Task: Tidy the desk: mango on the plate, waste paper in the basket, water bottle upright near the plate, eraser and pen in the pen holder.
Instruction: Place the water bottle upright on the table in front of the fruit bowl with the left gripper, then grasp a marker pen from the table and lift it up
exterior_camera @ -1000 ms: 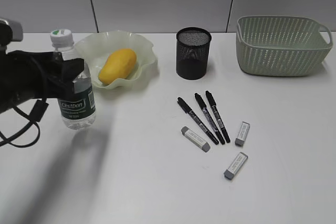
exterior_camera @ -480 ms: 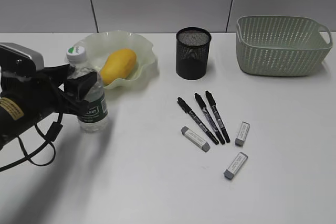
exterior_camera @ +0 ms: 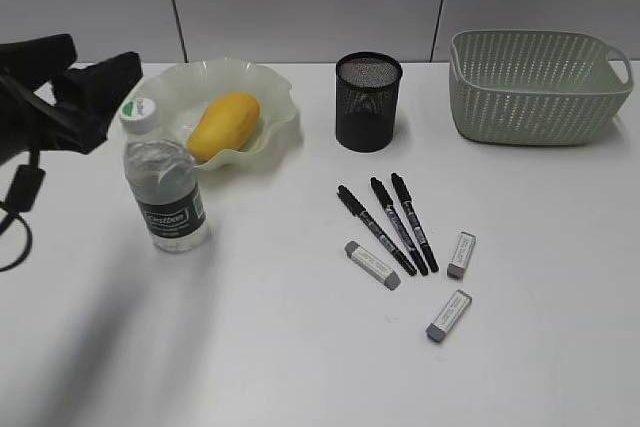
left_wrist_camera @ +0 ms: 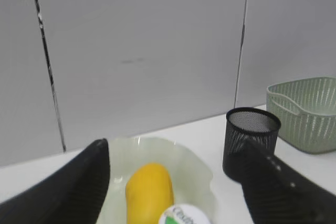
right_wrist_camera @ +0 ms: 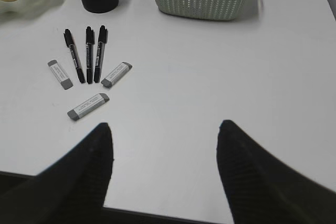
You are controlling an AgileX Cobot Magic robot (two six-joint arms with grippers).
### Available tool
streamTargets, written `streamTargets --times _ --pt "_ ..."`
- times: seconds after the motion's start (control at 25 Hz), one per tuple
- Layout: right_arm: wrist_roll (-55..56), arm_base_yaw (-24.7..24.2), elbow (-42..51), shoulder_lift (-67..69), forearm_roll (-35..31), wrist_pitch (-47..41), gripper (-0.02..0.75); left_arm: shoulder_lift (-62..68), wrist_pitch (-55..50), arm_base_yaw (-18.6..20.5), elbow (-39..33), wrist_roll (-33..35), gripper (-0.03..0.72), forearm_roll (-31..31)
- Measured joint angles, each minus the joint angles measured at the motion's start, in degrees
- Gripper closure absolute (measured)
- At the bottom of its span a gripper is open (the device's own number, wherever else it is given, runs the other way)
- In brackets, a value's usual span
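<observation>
The water bottle (exterior_camera: 165,185) stands upright on the desk (exterior_camera: 260,347), just left of the plate (exterior_camera: 272,97); its cap shows in the left wrist view (left_wrist_camera: 184,215). The mango (exterior_camera: 223,125) lies on the plate and shows in the left wrist view (left_wrist_camera: 149,188). My left gripper (exterior_camera: 95,77) is open and empty, above and left of the bottle cap. Three black pens (exterior_camera: 392,223) and three grey erasers (exterior_camera: 373,264) lie in front of the pen holder (exterior_camera: 368,101). The basket (exterior_camera: 538,84) stands at the back right. My right gripper (right_wrist_camera: 164,136) is open and empty. No waste paper is in view.
A grey panelled wall runs behind the desk. In the right wrist view the desk's near edge (right_wrist_camera: 157,214) lies just below the fingers, with the pens (right_wrist_camera: 86,53) and erasers (right_wrist_camera: 87,106) at the upper left.
My left gripper has let go of the water bottle and risen up and to the left. The bottle now stands on its own, slightly right of where it was held.
</observation>
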State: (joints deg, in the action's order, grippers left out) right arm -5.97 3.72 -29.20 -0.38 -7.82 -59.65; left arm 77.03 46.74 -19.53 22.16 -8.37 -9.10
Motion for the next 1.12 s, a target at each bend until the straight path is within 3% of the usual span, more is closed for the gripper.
streamTargets --times 0.24,0.44,0.56,0.84,1.12 --pt "0.06 0.00 0.00 0.00 0.00 0.00 0.244 -27.42 -67.14 0.00 10.60 -2.16 0.230 0.37" --pt "0.30 0.00 0.00 0.00 0.00 0.00 0.244 -47.91 -100.70 0.00 13.36 -2.16 0.249 0.37" --pt "0.43 0.00 0.00 0.00 0.00 0.05 0.244 -57.65 -108.23 0.00 13.36 -2.16 0.253 0.37" --pt "-4.17 0.00 -0.48 2.58 -1.99 0.86 0.244 -72.23 -107.95 0.00 8.95 -1.02 0.253 2.58" --pt "-10.91 0.11 -1.84 25.82 -9.63 12.81 0.244 -77.35 -107.56 0.00 8.73 -0.07 0.253 3.38"
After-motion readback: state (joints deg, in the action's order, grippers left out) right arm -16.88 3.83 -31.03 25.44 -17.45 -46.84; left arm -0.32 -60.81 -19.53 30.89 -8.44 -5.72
